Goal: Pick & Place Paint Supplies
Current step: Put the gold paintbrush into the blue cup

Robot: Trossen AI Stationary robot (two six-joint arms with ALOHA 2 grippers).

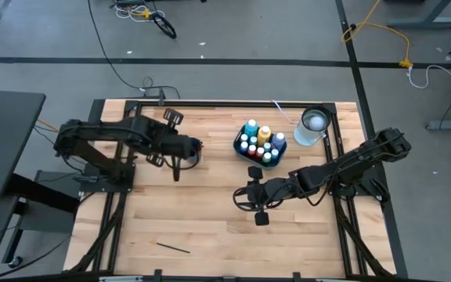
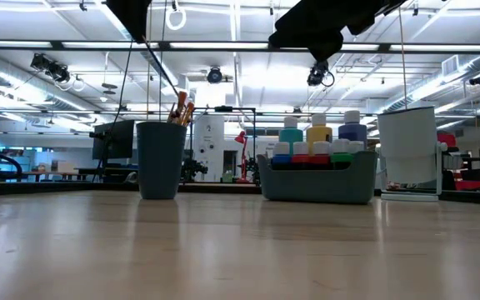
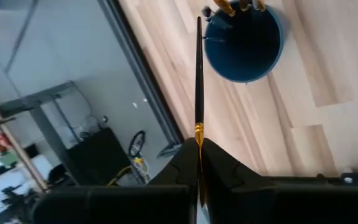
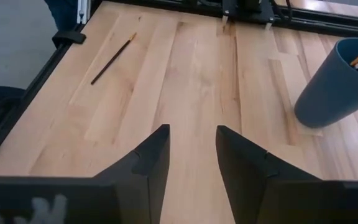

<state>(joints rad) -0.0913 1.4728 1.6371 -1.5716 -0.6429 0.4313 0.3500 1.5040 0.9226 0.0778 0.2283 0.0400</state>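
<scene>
My left gripper (image 3: 199,148) is shut on a thin dark-handled paintbrush (image 3: 199,74) and hangs above the table next to the blue cup (image 3: 244,40), which stands upright with several brushes (image 2: 180,108) in it. In the high view this gripper (image 1: 177,163) is just left of the cup (image 1: 194,151). A dark bin (image 1: 259,144) holds several white-capped paint bottles (image 2: 317,137). My right gripper (image 4: 192,143) is open over bare wood near the table's middle (image 1: 243,197). Another paintbrush (image 4: 112,58) lies flat on the table near its front edge (image 1: 173,247). My left gripper pinches the paintbrush between its two fingers at the gold ferrule (image 3: 199,132). The brush runs straight out past the fingertips along the line the fingers point, slanting down. It is lifted clear of the table, and its dark handle end (image 3: 199,25) reaches to beside the cup's rim.
A clear container (image 1: 314,125) stands at the far right, behind the bin. A black frame (image 1: 210,103) borders the wooden table. Open wood lies between the two grippers and toward the front edge.
</scene>
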